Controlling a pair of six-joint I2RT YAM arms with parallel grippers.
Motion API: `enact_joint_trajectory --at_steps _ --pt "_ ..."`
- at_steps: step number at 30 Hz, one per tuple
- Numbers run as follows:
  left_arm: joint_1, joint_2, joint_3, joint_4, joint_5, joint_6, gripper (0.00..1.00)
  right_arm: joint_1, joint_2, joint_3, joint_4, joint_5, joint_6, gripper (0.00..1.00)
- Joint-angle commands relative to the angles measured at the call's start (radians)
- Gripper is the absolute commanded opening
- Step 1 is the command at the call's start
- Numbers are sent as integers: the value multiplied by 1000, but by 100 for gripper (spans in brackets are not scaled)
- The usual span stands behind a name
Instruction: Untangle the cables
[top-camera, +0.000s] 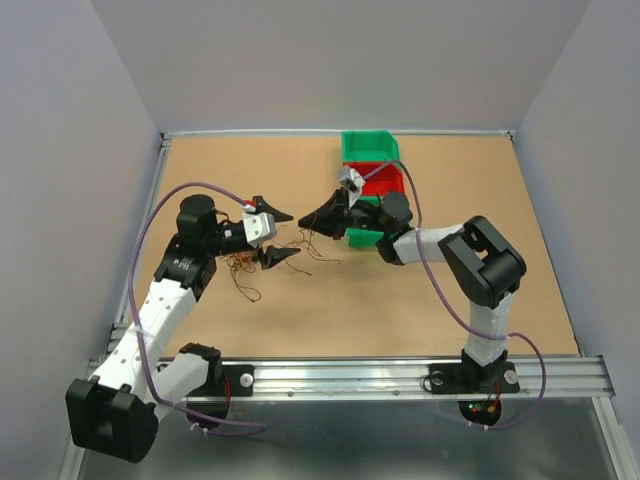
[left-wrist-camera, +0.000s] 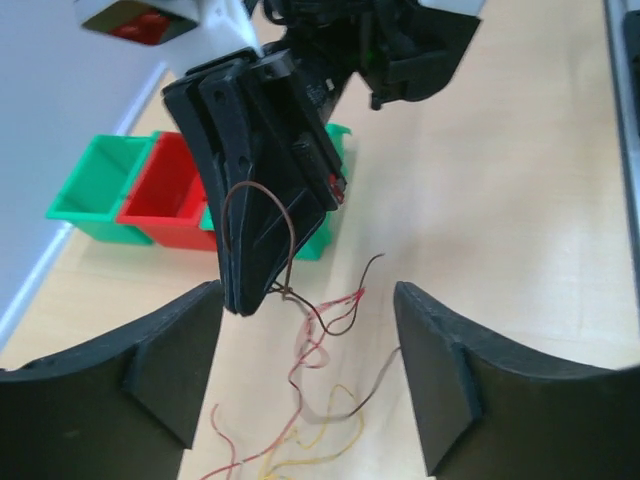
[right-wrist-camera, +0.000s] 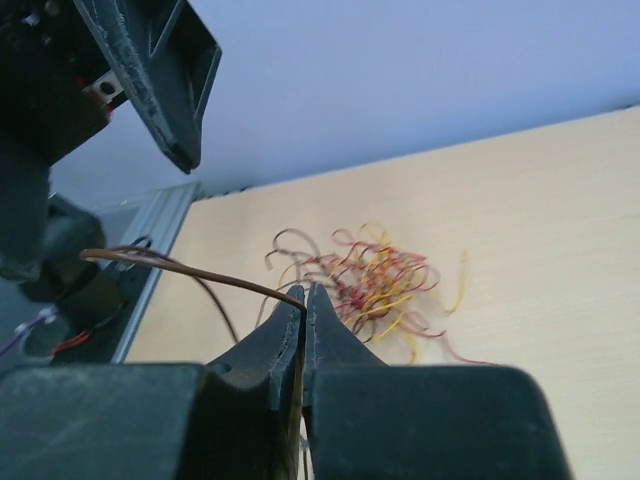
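Our right gripper (right-wrist-camera: 303, 295) is pressed shut on a single brown wire (right-wrist-camera: 190, 268), which arcs away from the fingertips toward the left of the right wrist view. Our left gripper (top-camera: 286, 235) stands spread wide and holds nothing. In the left wrist view its two fingers (left-wrist-camera: 170, 365) flank the tip of the right gripper, and thin red, brown and yellow strands (left-wrist-camera: 312, 335) trail down between them. We cannot tell whether any strand touches a pad.

The rest of the cables (top-camera: 243, 266) lie as a loose tangle on the table (top-camera: 520, 290), left of centre, just beside the left gripper and closer to the left edge than to the right. From the right wrist the tangle (right-wrist-camera: 375, 280) shows on the board beyond the closed fingertips.

A row of bins runs back from the right wrist toward the far edge: a green bin (top-camera: 364, 238), a red bin (top-camera: 388, 181) and a second green bin (top-camera: 370, 147). The right arm's wrist sits right against this row. A broad stretch of board runs from the tangle to the near rail (top-camera: 350, 376), and another lies right of the right arm toward the right wall.
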Motion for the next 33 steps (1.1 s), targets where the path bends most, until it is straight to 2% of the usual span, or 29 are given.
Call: enact_joint_trajectory --at_steps 1,7,15,17,24,28,33 --pt "-7 -78 -11 102 -67 -23 84 -6 -139 -33 107 204 -104 1" --pt "-8 -69 -59 241 -252 -108 91 -6 -291 -17 -133 365 -229 0" --pt "-7 108 3 231 -372 -112 91 -6 -401 52 -383 523 -299 1" --pt "-8 125 12 225 -378 -109 91 -15 -403 61 -435 593 -305 1" --pt "-8 132 12 228 -394 -106 91 -158 -340 130 -488 604 -161 1" --pt "-8 135 12 234 -418 -112 91 -181 -294 184 -590 777 -174 1" --pt "-8 144 15 239 -428 -117 91 -215 -231 302 -702 914 -160 1"
